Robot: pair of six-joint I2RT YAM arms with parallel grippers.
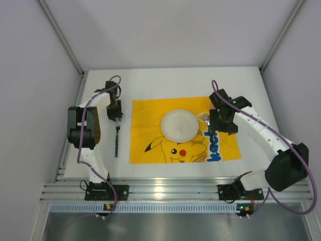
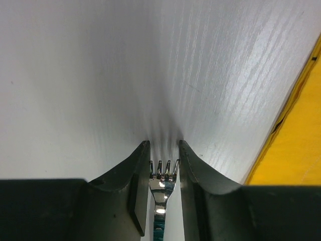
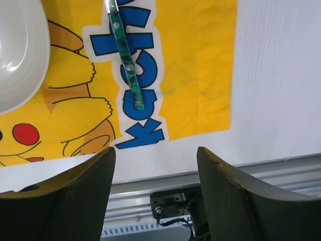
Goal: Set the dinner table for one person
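though the setting looks well begun, i would not call it finished. the white tabletop (image 1: pixel 175 80) carries a yellow mat (image 1: pixel 150 113) at its middle and shows bare on every side of the mat. a white plate (image 1: pixel 178 125) sits near the mat's centre. a green-handled utensil (image 3: pixel 128 65) lies on the mat's right half; its head is in view, and it is a spoon. a fork (image 1: pixel 117 143) lies on the tabletop just off the mat's left edge, running along it. the left claw (image 2: pixel 164 150) is down at the fork's tines, jaws drawn in close on either side; whether they pinch it i cannot tell. the right claw (image 3: pixel 155 150) hangs over the mat's right half, jaws wide, holding nothing. by my reading, the fork is the piece in hand, and no napkin is in sight.
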